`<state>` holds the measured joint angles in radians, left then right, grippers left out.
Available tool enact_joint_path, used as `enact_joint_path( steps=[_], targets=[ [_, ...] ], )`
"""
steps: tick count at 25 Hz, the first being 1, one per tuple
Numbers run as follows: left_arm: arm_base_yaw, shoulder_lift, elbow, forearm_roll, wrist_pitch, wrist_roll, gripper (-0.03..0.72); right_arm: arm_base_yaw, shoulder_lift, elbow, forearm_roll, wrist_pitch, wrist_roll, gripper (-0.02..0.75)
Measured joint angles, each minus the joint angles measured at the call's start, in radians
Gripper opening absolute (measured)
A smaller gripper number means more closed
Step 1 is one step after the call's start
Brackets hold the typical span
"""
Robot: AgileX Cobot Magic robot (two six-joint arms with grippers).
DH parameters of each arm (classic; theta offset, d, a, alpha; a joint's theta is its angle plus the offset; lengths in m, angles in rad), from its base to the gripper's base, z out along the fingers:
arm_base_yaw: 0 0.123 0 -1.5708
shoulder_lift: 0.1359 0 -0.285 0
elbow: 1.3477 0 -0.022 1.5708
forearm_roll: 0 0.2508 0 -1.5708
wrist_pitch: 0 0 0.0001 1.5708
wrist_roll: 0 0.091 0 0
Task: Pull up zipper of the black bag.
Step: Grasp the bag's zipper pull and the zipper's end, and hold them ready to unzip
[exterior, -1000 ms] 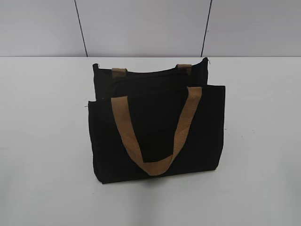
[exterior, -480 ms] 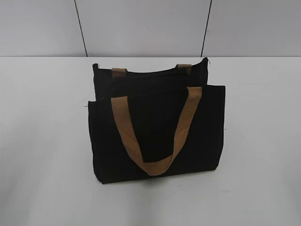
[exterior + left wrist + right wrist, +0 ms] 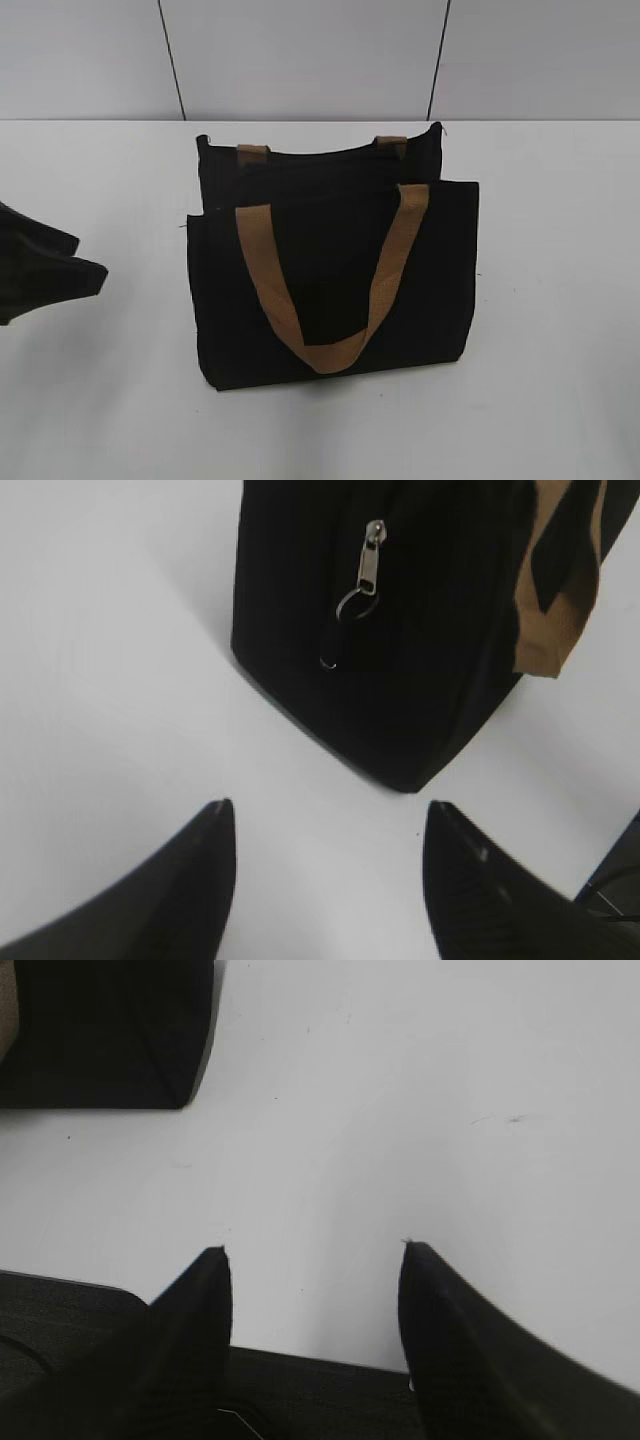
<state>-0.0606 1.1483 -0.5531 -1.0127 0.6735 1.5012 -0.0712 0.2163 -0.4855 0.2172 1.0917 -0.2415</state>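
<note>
Exterior view: bag alone at mid-bench, one arm at the left edge

Black bag (image 3: 335,285) stands upright on the white bench (image 3: 540,300), roughly centred. One tan strap (image 3: 330,280) hangs in a loop down its near face. Left gripper (image 3: 45,270) shows as a dark shape at the left edge, apart from the bag.

Left wrist view: left gripper's fingers (image 3: 190,880) spread wide, released, gripping nothing, hovering over bare bench. Beyond them, the bag's end panel with the zipper (image 3: 370,565); its silvery pull tab hangs down with a small ring below.

Right wrist view: right gripper (image 3: 315,1300) also spread apart and empty; bag corner at upper left.
</note>
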Motion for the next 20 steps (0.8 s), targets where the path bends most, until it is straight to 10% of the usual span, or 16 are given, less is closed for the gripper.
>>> enact_joint_path(
  steps=[11,20],
  targets=[
    [0.008,0.427,-0.044,-0.473,0.055,0.877,0.425,0.0,0.0,0.0,0.019,0.0,-0.014,0.421],
    [-0.016,0.658,-0.163,-0.576,0.152,0.999,0.424,0.0,0.0,0.0,0.02,0.0,-0.014,0.421]
  ],
)
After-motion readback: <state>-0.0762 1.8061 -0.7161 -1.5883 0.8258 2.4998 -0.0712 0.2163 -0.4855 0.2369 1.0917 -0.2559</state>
